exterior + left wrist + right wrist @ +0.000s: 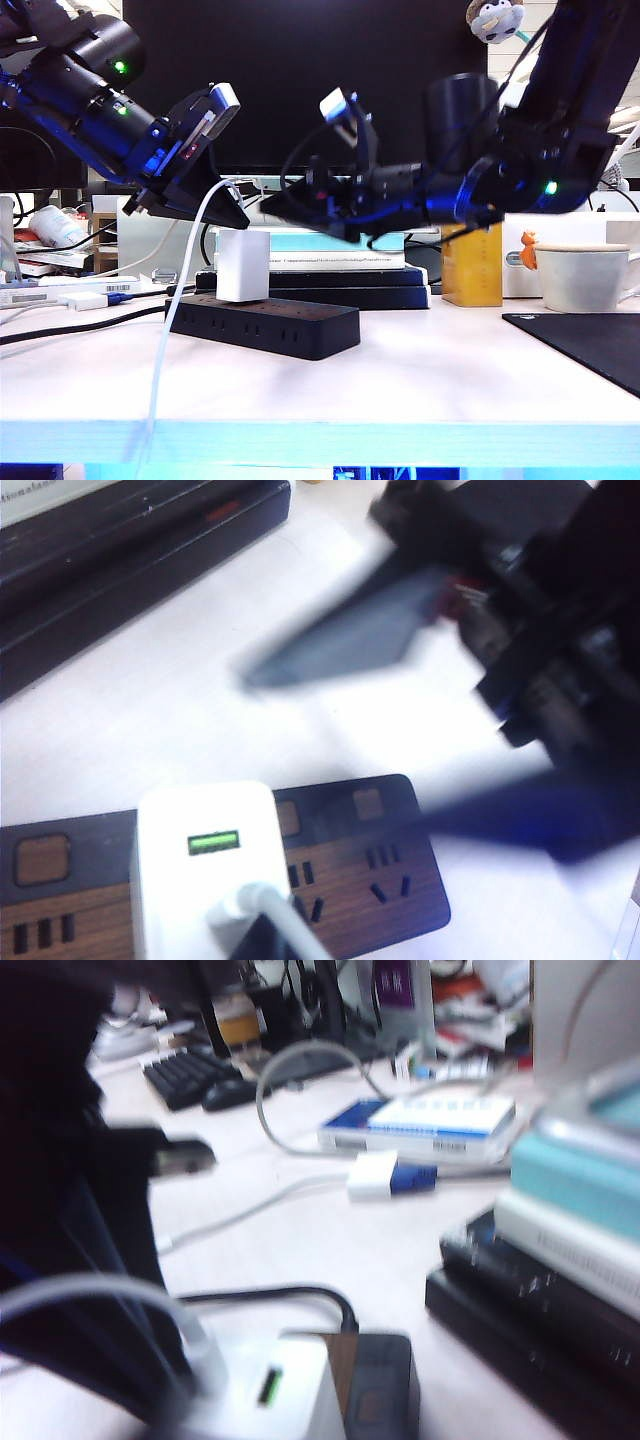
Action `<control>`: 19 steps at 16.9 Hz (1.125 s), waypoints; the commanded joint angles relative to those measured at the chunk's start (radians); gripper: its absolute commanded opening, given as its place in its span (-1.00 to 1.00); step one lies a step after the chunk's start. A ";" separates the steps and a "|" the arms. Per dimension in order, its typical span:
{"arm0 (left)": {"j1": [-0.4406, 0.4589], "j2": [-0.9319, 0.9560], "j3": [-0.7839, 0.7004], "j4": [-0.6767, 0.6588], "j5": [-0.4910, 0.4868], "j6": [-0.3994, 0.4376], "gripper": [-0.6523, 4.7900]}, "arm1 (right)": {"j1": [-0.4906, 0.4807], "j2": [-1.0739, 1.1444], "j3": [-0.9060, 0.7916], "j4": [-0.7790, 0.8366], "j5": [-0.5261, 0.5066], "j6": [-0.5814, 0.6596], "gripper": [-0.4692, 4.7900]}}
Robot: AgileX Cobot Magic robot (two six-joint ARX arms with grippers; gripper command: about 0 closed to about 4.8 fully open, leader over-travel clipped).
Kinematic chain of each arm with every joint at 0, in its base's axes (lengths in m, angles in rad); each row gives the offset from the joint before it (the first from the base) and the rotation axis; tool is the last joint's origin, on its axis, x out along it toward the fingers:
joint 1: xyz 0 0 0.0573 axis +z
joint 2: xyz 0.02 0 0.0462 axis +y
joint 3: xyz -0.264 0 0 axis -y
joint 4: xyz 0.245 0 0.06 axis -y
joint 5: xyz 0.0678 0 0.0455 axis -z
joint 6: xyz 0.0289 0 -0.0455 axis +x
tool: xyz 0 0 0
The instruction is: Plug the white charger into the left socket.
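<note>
The white charger (243,265) stands upright on the black power strip (300,330), nearer the strip's cord end. Its port glows green (213,842), and bare outlet holes show on both sides of it. Whether it sits in the left socket I cannot tell. Its thin white cable (165,330) arches up past my left gripper (240,218), which hangs shut just above the charger, one fingertip (262,942) against the cable. My right gripper (280,212) hovers to the right of the charger and above it. It is blurred, its fingers spread, with nothing between them (335,748).
Stacked books (330,262) lie right behind the strip. A yellow box (472,265), a white mug (585,275) and a black mat (590,345) are on the right. A flat white gadget with a blue connector (95,298) and loose cords lie on the left.
</note>
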 commanded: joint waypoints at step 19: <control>0.003 0.018 -0.013 -0.084 -0.082 0.003 -0.78 | 0.062 -0.007 0.138 -0.412 0.012 -0.119 -0.83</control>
